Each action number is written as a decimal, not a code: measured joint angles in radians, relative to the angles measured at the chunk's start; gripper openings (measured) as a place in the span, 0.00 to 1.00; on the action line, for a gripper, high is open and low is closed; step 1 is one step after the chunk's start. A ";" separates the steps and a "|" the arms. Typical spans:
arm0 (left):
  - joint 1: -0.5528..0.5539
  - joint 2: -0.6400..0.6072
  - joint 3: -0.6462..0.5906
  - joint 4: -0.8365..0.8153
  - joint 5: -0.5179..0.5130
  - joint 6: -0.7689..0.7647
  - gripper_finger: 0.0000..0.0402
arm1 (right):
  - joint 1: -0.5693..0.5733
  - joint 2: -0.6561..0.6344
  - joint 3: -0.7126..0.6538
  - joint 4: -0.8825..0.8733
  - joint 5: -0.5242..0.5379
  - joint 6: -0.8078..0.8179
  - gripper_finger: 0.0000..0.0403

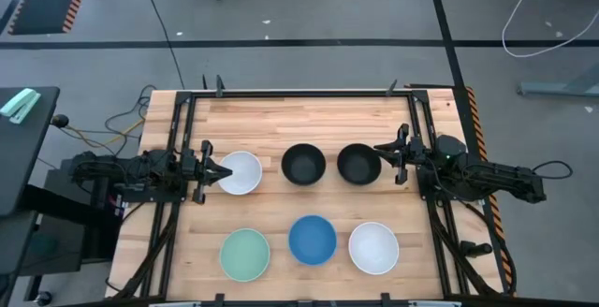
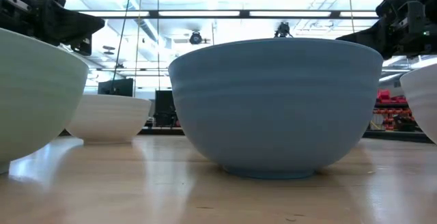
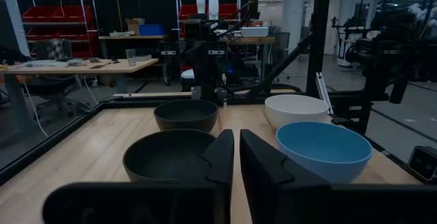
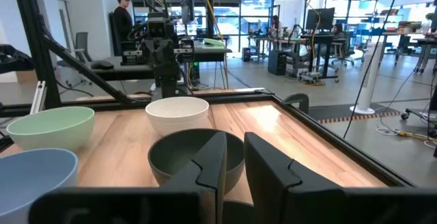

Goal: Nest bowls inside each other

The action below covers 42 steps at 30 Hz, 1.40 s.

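- Six bowls stand apart on the table (image 1: 309,110) in two rows, none nested yet. Taking the table centre as the clock centre: white bowl (image 1: 240,172) at 10, black bowl (image 1: 303,164) at 12, second black bowl (image 1: 359,164) at 2, second white bowl (image 1: 373,247) at 4, blue bowl (image 1: 312,239) at 6, mint bowl (image 1: 244,254) at 8.
- The left gripper (image 1: 217,172) waits at 9, at the rim of the white bowl; its fingers are nearly together and hold nothing.
- The right gripper (image 1: 384,150) waits at 3, just beside the second black bowl, fingers also nearly closed and empty.
- Risk, in my judgement: the bowls are smooth and round, so a rim pinch can slip.
- A bowl lowered off-centre may tilt or push its neighbour.
- I can read no brand or writing.
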 joint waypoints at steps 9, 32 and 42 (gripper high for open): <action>0.000 0.000 0.000 0.000 0.000 0.000 0.06 | 0.000 0.000 0.000 0.000 0.000 0.000 0.15; 0.000 0.000 0.000 0.000 0.000 0.000 0.06 | 0.000 0.000 0.000 0.000 0.000 0.000 0.15; 0.000 0.000 0.000 0.000 0.000 0.001 0.09 | 0.000 0.000 0.000 0.000 0.000 0.000 0.15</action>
